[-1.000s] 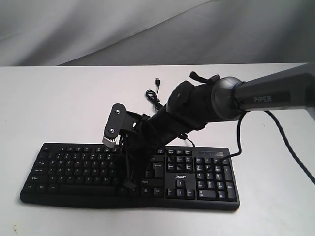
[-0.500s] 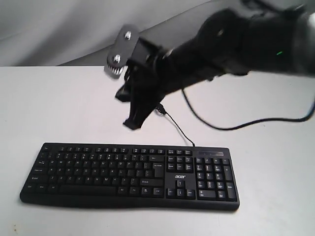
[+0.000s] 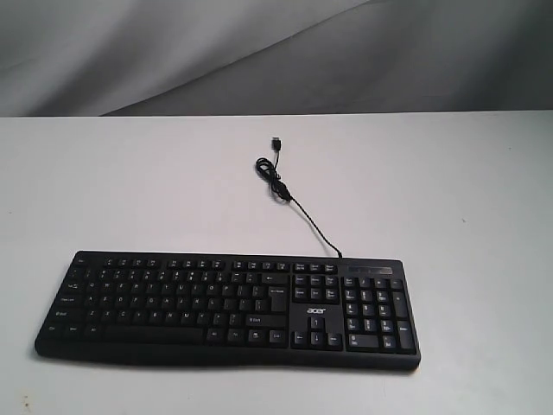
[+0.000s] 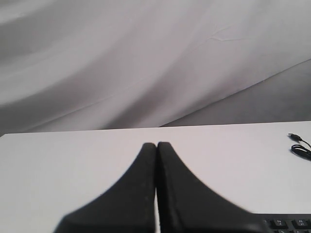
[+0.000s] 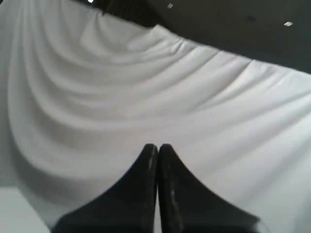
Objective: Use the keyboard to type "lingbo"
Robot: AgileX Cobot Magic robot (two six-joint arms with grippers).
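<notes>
Exterior view: keyboard lies flat on the white table, in the 6 o'clock part of the table, long side running 9 to 3 o'clock. All black, white legends. Number pad sits at the 3 o'clock end; small white "acer" logo is just toward 9 o'clock from it, above the arrow keys.

Thin black cable leaves the keyboard's far edge near the number pad and runs over the table toward 11 o'clock. It makes a small loose coil, then ends in the USB plug, lying free on the table at about 12 o'clock from the keyboard's middle.

Grey draped cloth backs the table along its 12 o'clock side.

Left end effector, left wrist view: both black fingers pressed together, only a hairline seam between them, nothing pinched. Tips hang over bare table, apart from the keyboard; a few corner keys and the cable's coil show at the frame edge.

Right end effector, right wrist view: fingers likewise pressed together, nothing between them. It points at the draped cloth, with a dark area beyond the cloth's upper edge.
</notes>
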